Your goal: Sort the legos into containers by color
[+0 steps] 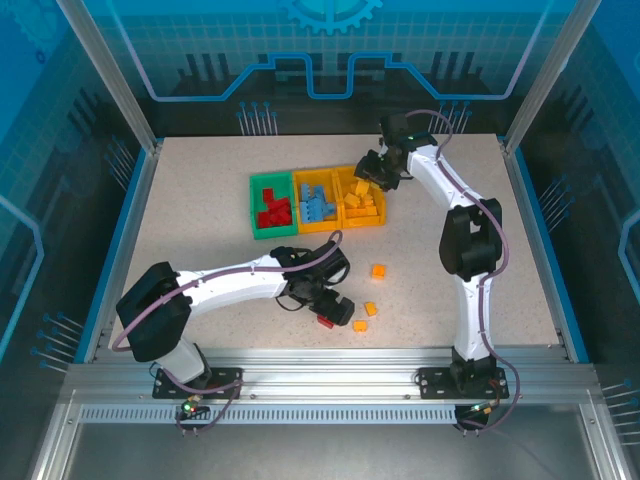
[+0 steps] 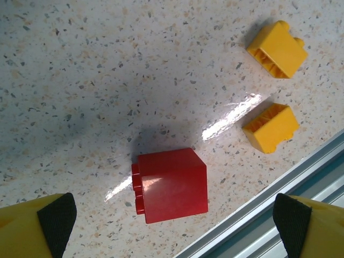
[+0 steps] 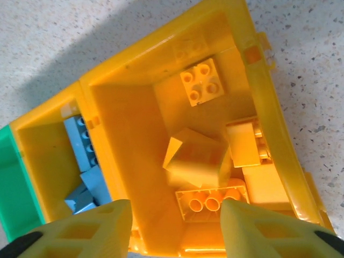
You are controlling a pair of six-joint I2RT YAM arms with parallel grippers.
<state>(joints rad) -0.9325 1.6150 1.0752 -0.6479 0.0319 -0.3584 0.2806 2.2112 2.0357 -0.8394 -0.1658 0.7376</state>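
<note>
The left gripper [image 2: 174, 217] holds its jaws wide apart over a glossy red studded plastic brick [image 2: 172, 185] that lies on its side on the speckled stone-pattern table [image 2: 107, 80]. Two overturned yellow-orange bricks [image 2: 277, 48] with hollow undersides lie nearby. The right gripper [image 3: 177, 228], jaws apart and empty, hangs over the smooth yellow-orange rectangular end bin [image 3: 269, 123], which contains matching studded bricks [image 3: 201, 80]. Blue bricks [image 3: 83, 161] occupy the middle yellow-orange bin [image 3: 32, 140].

Bright, even light from overhead on the table [image 1: 200, 260]; soft, short shadows under the arms, dim blue surround. Left wrist view sharp: white glare streak just right of the red brick [image 2: 172, 185], diffuse grey shadow to its upper left. Right wrist view crisp inside the yellow bin [image 3: 134, 105] except for the motion-blurred brick in the middle, heavy colour saturation, soft focus along the bottom edge.
</note>
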